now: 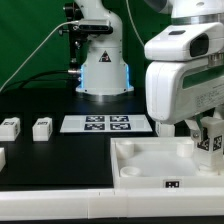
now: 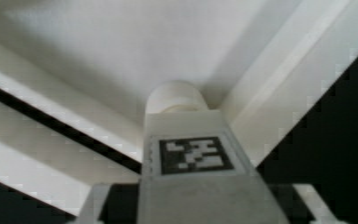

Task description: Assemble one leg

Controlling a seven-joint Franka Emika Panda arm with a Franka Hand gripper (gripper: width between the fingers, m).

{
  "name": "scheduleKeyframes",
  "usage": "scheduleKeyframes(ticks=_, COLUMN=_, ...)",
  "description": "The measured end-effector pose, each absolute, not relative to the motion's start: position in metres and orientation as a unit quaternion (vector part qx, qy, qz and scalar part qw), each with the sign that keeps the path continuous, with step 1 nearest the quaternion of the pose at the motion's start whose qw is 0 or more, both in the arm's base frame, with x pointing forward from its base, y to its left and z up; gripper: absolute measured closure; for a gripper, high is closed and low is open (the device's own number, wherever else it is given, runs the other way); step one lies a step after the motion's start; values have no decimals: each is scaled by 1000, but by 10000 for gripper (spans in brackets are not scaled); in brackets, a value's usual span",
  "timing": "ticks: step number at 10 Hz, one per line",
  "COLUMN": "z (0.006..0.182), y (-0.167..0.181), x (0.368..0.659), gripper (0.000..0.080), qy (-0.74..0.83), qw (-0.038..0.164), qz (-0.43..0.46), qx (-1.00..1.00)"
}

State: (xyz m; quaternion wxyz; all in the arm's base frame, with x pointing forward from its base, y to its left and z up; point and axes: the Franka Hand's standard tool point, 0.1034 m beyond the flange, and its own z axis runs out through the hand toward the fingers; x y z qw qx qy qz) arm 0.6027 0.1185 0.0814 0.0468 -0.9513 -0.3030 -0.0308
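**Exterior view**
- step: insertion stage, by my read. The pincer is closed on the small white plastic block-shaped leg with a black-and-white square tag.
- leg place: held upright over a corner of the large white square tray-like tabletop, at the black bench edge on the exterior view's right.
- leg vs tabletop: the leg's lower end is visible inside the tray, at the corner socket.
- loose legs: three more white tagged blocks and sit toward the bench edge on the exterior view's left, well apart from the work.
- marker board: the thin flat white board with tags lies mid-bench, between the loose legs and the pincer.
- room: open bench lies between the marker board and the tabletop. The white robot base at the back edge is well apart.

**Wrist view**
- grip: grey fingers sit on either side of the leg, tag face showing.
- tip: the leg's rounded end points at the corner where the tabletop's raised walls meet. The round socket is visible at the leg's lower end.
- next move: judged, twist the leg in the corner socket to screw it in, keeping the leg upright.
- edges: walls are close on two sides of the tip, with bench beyond them. Side room is tight, and the free way out is upward.
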Motion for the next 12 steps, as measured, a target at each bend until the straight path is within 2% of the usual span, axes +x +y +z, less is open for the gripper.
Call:
scheduleKeyframes(ticks=4, z=81, y=119, x=603, gripper=503, qy=-211, qw=51, qz=-26, qx=-976)
scheduleKeyframes(ticks=7, z=81, y=119, x=603, gripper=503, qy=-44, qw=59, qz=-18, qx=-997)
scheduleKeyframes(ticks=9, z=80, y=117, x=604, gripper=503, qy=83, qw=72, qz=-16, qx=-994)
scheduleKeyframes(ticks=12, z=80, y=118, x=604, gripper=503, qy=282, qw=72, qz=-3, qx=-957)
